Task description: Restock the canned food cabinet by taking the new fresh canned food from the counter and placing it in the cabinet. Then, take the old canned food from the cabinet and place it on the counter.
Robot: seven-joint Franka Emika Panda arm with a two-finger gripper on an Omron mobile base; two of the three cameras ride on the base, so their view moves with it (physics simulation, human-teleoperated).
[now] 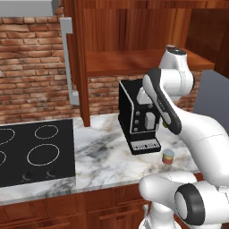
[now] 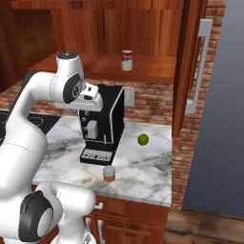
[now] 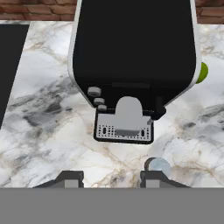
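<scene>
Standing untouched near the front edge of the white-and-grey veined marble desk (image 2: 143,164), just in front of the black coffee machine (image 2: 101,125), the squat yellow-and-orange tin (image 2: 109,173) awaits pickup. Higher up, the red-and-white tin (image 2: 127,60) sits on the inner shelf of the reddish-brown wooden cabinet (image 2: 157,66), whose door hangs open. Neither swap looks done. Released and empty, the pincer (image 3: 111,177) hovers above the desk, the yellow tin beside one fingertip.

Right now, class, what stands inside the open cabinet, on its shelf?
One small tin, the old canned food, stands upright on the cabinet shelf, alone, near the front. The shelf's far left end is in plain view, and nothing stands on it.
</scene>
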